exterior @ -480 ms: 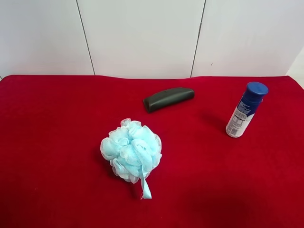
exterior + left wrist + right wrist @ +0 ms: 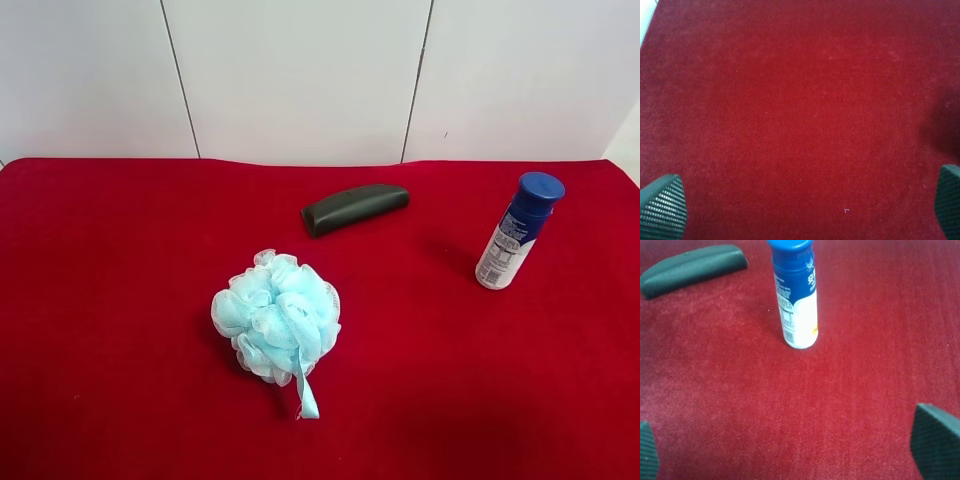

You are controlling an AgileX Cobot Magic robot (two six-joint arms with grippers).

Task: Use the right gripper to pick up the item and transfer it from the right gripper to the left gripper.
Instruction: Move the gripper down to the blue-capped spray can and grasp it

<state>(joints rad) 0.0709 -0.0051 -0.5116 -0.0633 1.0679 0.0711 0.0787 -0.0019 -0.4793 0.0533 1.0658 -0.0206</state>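
Right gripper [image 2: 790, 447]: jaws wide apart, nothing between them. Only the two ribbed dark pads [image 2: 937, 440] show, at the outer edges of the right wrist view. Bare red cloth [image 2: 865, 365] lies under and between them.

Bottle [image 2: 796, 300]: ahead of the right jaws, roughly on their centre line and clear of both pads. It stands upright on the cloth, with a dark blue cap, a blue upper label and a white lower body with fine print. Nothing touches it.

Case [image 2: 692, 267]: dark, oblong, lying flat. It is farther from the right jaws than the bottle, off to one side of the centre line and apart from the bottle.

Left gripper [image 2: 805, 205]: jaws also spread wide and holding nothing. Two mesh-patterned tips sit at the edges of the left wrist view, with only red cloth between and ahead of them. A dark shadow patch falls on the cloth ahead of one tip.

High view: the loofah [image 2: 277, 318], light blue with its ribbon trailing toward the camera, is nearest. The bottle is farther back, toward the view's right edge. The case is farther back again, near the middle. All three are well apart. A white panelled wall [image 2: 300, 80] rises behind the cloth.
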